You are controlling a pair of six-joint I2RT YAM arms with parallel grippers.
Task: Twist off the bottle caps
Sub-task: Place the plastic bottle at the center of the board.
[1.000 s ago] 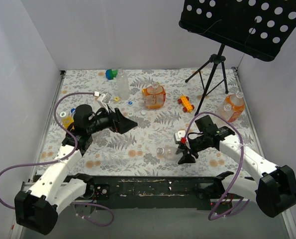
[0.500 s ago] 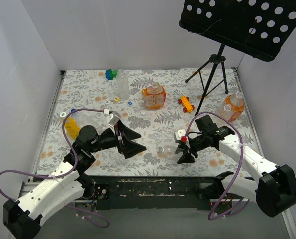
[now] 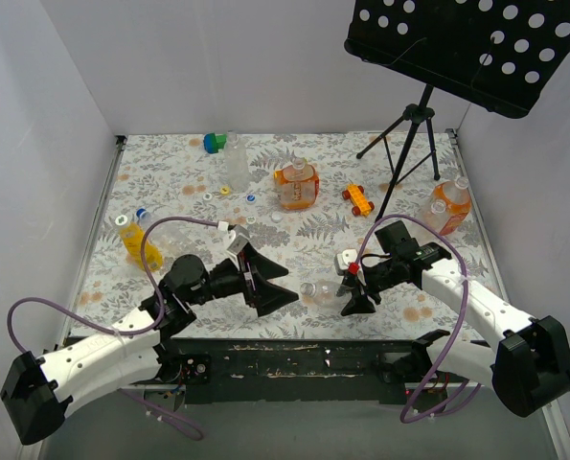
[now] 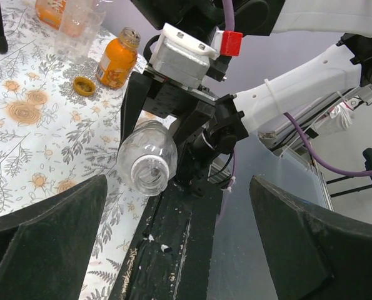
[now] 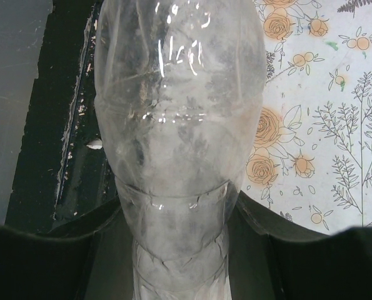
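Bottle [image 5: 179,125] is held between the right jaws, which are closed on its lower body. The left jaws are spread wide, empty; the bottle's neck is pointed at them, just ahead.

- Tabletop [image 3: 294,251]: white cloth with a grey leaf and orange flower print, covers the whole work area.
- Toy block [image 3: 214,143]: green and blue, at the far edge, left of centre.
- Toy car [image 3: 357,199]: orange, right of centre, lying at an angle, near the tripod's feet.
- Music stand [image 3: 467,43]: black perforated desk, tilted, overhangs the far right corner.
- Tripod [image 3: 406,134]: black, carries the stand, legs spread on the tabletop.
- Walls [image 3: 246,67]: plain white, on the left, back and right.
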